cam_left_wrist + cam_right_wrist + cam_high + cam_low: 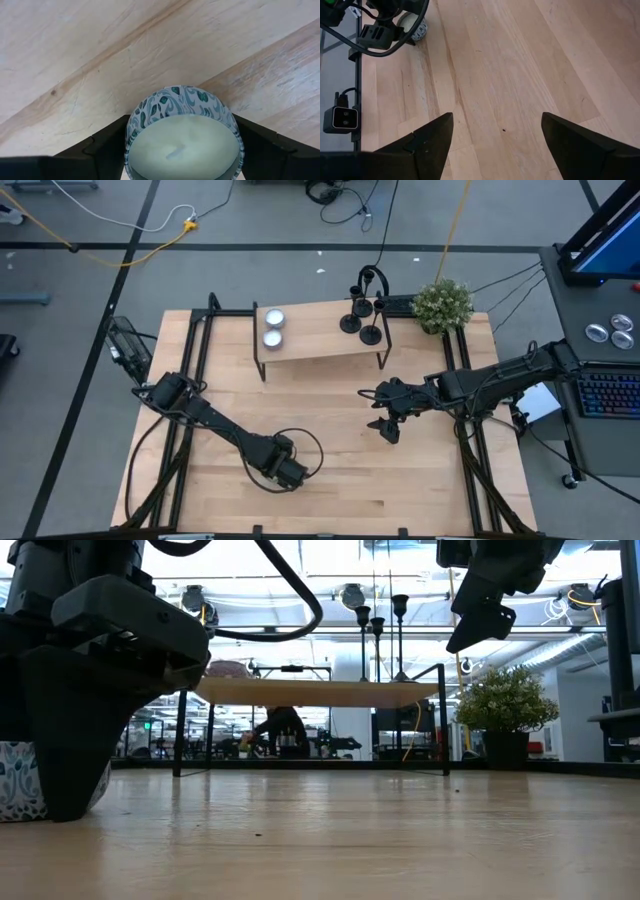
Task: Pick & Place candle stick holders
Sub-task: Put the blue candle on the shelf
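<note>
near the front edge of the tabletop (340,490), seen from above: holding the left gripper (288,472) low, hanging the right gripper (386,427) empty toward the right edge. leaving the three candle stick holders (362,320) untouched on the right end of the raised shelf (320,345) at the far edge, tealights (272,328) at its left end, a plant (442,304) beside it.

at table height: resting a patterned tin candle (14,785) on pale wood planks, looking past the shelf into a bright workshop.

through the left wrist: pressing both dark fingers (105,145) against the tin's sides.

through the right wrist: keeping the jaws apart over bare planks.

judging the step: gripping a thing other than the holders; squeezing evenly and lifting straight, avoiding a tilt.
</note>
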### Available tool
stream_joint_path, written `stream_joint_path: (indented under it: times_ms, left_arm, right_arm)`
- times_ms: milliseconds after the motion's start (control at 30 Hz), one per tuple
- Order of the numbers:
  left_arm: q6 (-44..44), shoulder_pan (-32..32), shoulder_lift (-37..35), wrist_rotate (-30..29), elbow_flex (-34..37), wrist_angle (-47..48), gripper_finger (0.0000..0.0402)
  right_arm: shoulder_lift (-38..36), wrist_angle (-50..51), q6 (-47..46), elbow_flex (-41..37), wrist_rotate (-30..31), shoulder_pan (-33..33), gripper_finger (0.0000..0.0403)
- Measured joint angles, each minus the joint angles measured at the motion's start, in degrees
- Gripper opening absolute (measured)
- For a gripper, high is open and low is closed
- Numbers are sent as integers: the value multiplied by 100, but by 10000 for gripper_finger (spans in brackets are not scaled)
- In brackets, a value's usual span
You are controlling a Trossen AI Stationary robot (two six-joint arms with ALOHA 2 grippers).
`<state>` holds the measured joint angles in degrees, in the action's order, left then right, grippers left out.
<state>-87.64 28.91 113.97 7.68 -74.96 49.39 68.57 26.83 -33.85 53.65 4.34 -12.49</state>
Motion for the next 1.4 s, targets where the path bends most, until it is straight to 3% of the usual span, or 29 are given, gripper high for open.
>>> stream_joint_path:
  times_ms: [300,600,1067,1400]
  left_arm:
    - [25,-122,-31,-58,0,5,299]
    - [1208,-708,-319,-345,-438,370,299]
    - [3690,-2458,-422,-1659,-3072,3035,299]
    - [4880,-3928,-431,-2443,-4323,3434,299]
  right_arm:
    - [1,0,0,0,2,0,293]
    - [-1,-3,11,0,7,2,293]
    - [1,0,327,0,7,2,293]
    - [1,6,459,0,-7,2,293]
